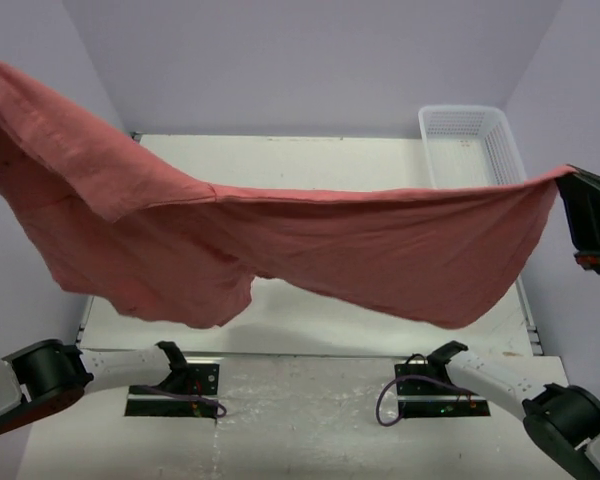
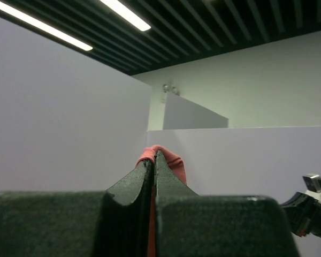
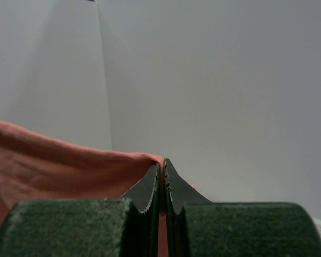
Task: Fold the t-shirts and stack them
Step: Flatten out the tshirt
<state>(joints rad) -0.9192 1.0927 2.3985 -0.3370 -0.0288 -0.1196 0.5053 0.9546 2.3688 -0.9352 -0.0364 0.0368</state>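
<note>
A big red t-shirt (image 1: 330, 240) hangs stretched out in the air above the table (image 1: 330, 160), reaching from the upper left corner of the top view all the way to the right edge. It sags in the middle and a loose flap droops at the lower left. The shirt stands in the way of a lot: it hides most of the middle of the table, and I can only see the far strip of tabletop above it and a pale strip below it. A white basket (image 1: 470, 145) sits at the far right corner of the table. Its near end is hidden behind the top edge of the shirt, and the part I can see shows only white mesh walls and floor. The right claw (image 3: 161, 163) is pressed together and pinching a corner of the shirt, with red cloth running off to the left of it. The left claw (image 2: 153, 158) is also pressed together, with a small bump of red cloth poking up between its tips. Behind that claw are pale walls and long ceiling lights (image 2: 125, 13). At the bottom of the top view, purple cables (image 1: 385, 400) curl by the arm bases.
</note>
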